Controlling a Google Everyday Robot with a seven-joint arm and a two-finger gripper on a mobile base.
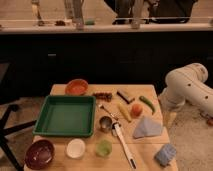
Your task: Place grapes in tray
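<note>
From the single camera view, the grapes (102,95) lie on the surface (90,160) in the middle of the frame. They sit just right of the tray's (65,116) upper right corner and outside it. The arm (187,86) is folded at the right of the frame. The gripper (168,111) hangs at its lower end beside the surface's right edge, well apart from the grapes. I cannot tell whether it is open or closed, and nothing appears to be held.

The main risk I see is the crowding around the bunch. A dark bar (125,96) lies just to its right, and an orange bowl (76,87) stands close on its left. A reach from the right also has to pass over a green pepper (146,103), an orange fruit (136,109) and a yellow piece (124,113), so a low approach could knock them.

Nearer the bottom of the frame are a metal cup (105,123), a white-handled tool (123,144), a blue cloth (147,128) and a red bowl (40,153).
</note>
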